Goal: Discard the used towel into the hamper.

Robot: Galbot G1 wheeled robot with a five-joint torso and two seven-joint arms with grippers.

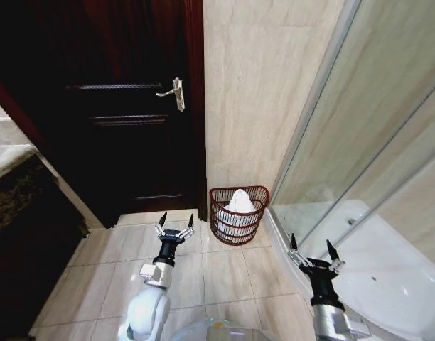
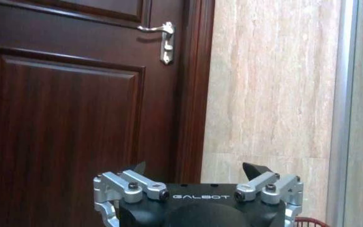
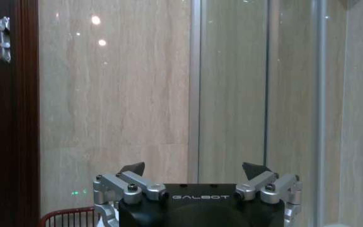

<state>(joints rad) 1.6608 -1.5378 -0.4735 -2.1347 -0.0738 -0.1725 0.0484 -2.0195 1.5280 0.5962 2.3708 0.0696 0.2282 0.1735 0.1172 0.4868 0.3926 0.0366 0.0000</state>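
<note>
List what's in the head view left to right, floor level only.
Dark counter → left gripper, open → hamper with white towel inside → right gripper, open → shower tray.

"What's tucked away?"
"The towel (image 1: 239, 204) sinks into the hamper (image 1: 238, 214), lower folds behind the ribs."
"And the wrist views?"
"Hamper cut by the edge, just a rim sliver."
</note>
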